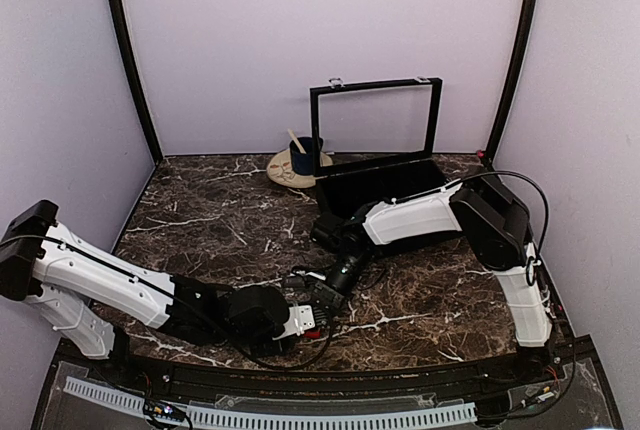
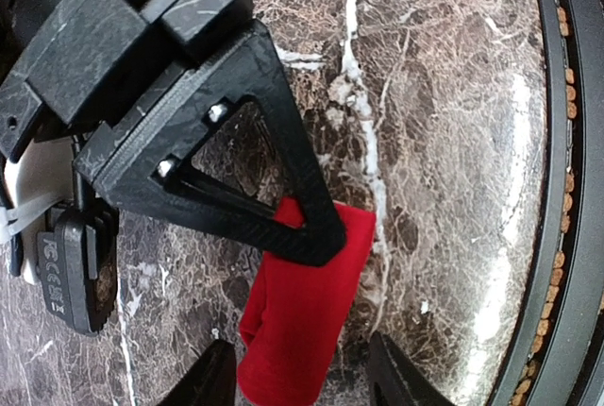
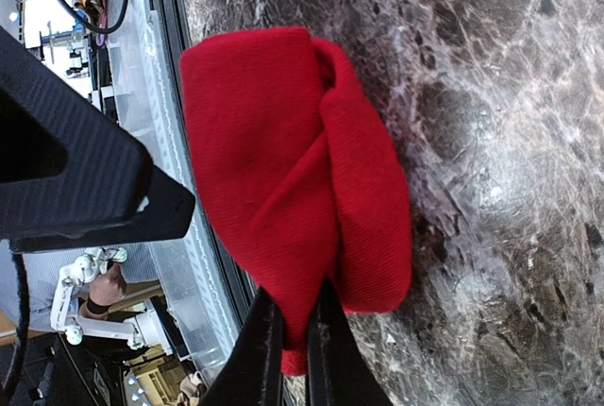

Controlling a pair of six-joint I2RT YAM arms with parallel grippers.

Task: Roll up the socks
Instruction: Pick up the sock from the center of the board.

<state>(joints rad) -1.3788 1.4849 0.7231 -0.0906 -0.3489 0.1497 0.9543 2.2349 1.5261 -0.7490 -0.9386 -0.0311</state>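
- At approx. 6 o'clock on the desk (image 1: 220, 220), close to the near edge, the socks (image 2: 297, 330) lie as one folded red bundle; can't tell whether it's one sock or two.
- right gripper (image 3: 291, 345): tips pressed nearly together, pinching an edge of the fabric btwn them; rest of the bundle lies on the marble.
- left gripper (image 2: 302, 376): spread wide, one fingertip either side of the bundle's lower end; can't tell if they touch the fabric.
- In the left wrist view, a right finger (image 2: 294, 165) crosses over the bundle's top end.
- left arm (image 1: 110, 280) reaches in from 8 o'clock, right arm (image 1: 420, 218) from 3 o'clock; they meet over the same spot.
- Black box (image 1: 385, 195) w/ lid (image 1: 375, 84) upright at approx. 1 o'clock, well apart from the socks.
- Dark blue mug (image 1: 308, 147) on a pale plate (image 1: 285, 175) at 12 o'clock, just beside the box.
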